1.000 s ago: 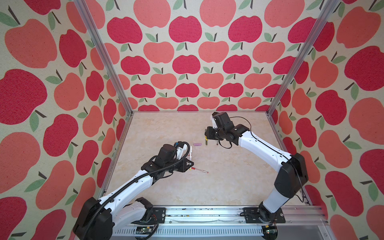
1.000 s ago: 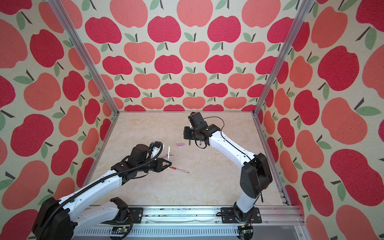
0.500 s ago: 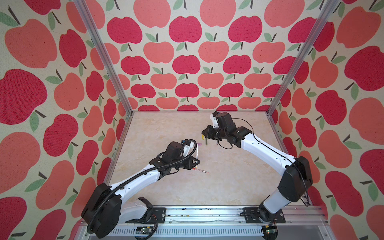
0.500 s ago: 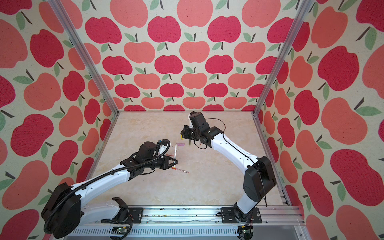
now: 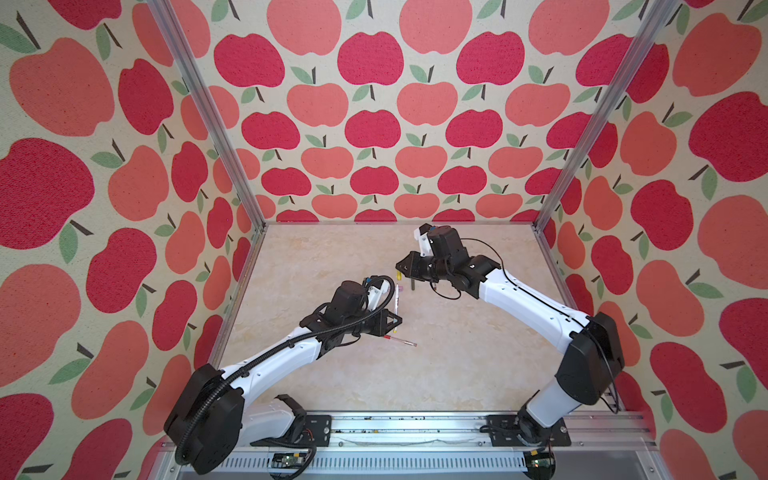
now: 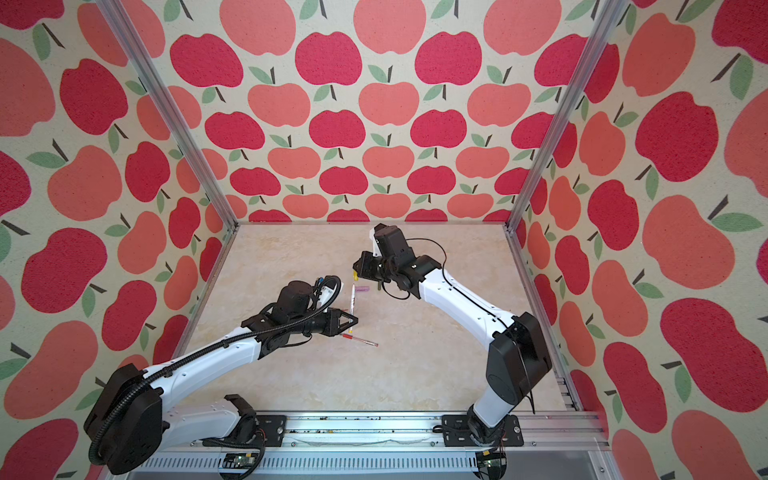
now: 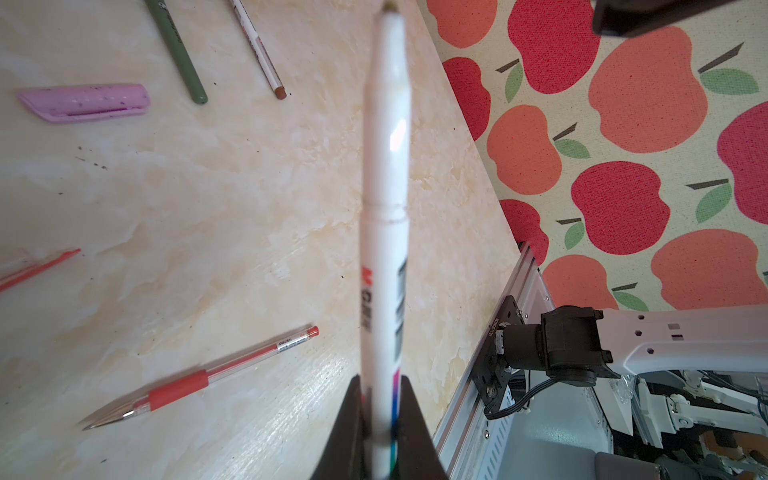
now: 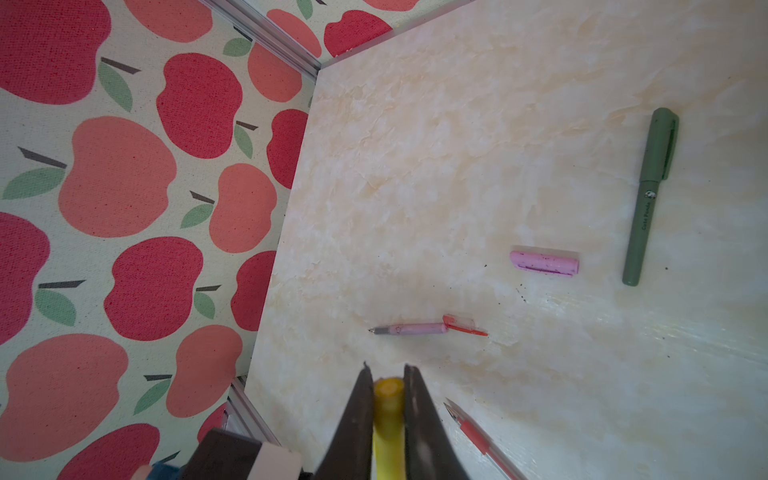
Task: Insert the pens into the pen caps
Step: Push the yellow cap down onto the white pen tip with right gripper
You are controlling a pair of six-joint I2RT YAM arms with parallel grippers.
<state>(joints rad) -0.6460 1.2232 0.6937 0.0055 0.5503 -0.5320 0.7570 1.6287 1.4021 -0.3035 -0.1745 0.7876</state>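
While the left hand (image 7: 380,380) is clamped shut on the white pen (image 7: 384,166) and the right hand (image 8: 387,368) pinches the yellow cap (image 8: 388,399), both held above the bench (image 8: 457,145), near each other but apart, this pair is not yet joined. Only the green pen (image 8: 648,195) looks capped; the red pen (image 7: 199,380), the pink pen (image 8: 415,329), the red cap (image 8: 461,323) at its end and the lilac cap (image 8: 544,262) lie loose on the bench. Whether the brown pen (image 7: 259,50) is capped I cannot tell, so I judge the task under halfway, with at least three pairings left.
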